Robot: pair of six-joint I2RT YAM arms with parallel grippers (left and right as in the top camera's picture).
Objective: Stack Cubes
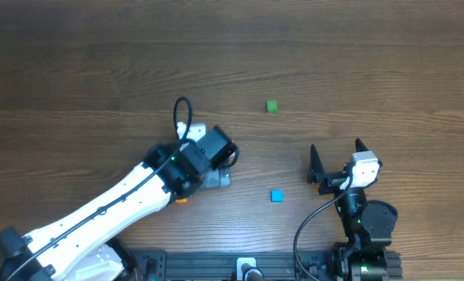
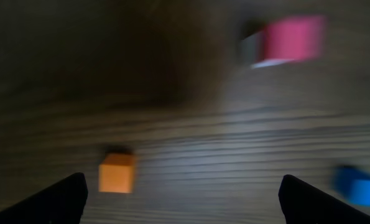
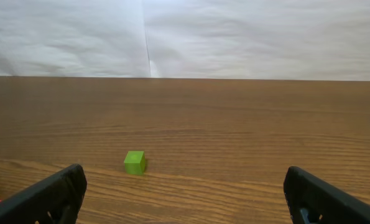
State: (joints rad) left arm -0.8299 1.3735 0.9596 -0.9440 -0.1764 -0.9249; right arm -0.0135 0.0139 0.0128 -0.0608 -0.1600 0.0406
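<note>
In the left wrist view an orange cube [image 2: 117, 173] lies on the wood close to one finger of my open left gripper [image 2: 181, 194]. A pink cube [image 2: 293, 38] sits farther off and a blue cube [image 2: 359, 186] lies at the side. From above, the left gripper [image 1: 213, 167] hangs over the table's middle, and a sliver of the orange cube [image 1: 182, 200] peeks out beside the arm. The blue cube [image 1: 276, 195] lies to its right and a green cube [image 1: 272, 106] farther back. My right gripper [image 1: 337, 160] stands open and empty near its base, facing the green cube [image 3: 135, 162].
The wooden table [image 1: 387, 70] stretches wide behind the cubes. A white wall [image 3: 234, 37] rises behind the table's far edge. A black rail [image 1: 216, 261] with the arm bases runs along the front.
</note>
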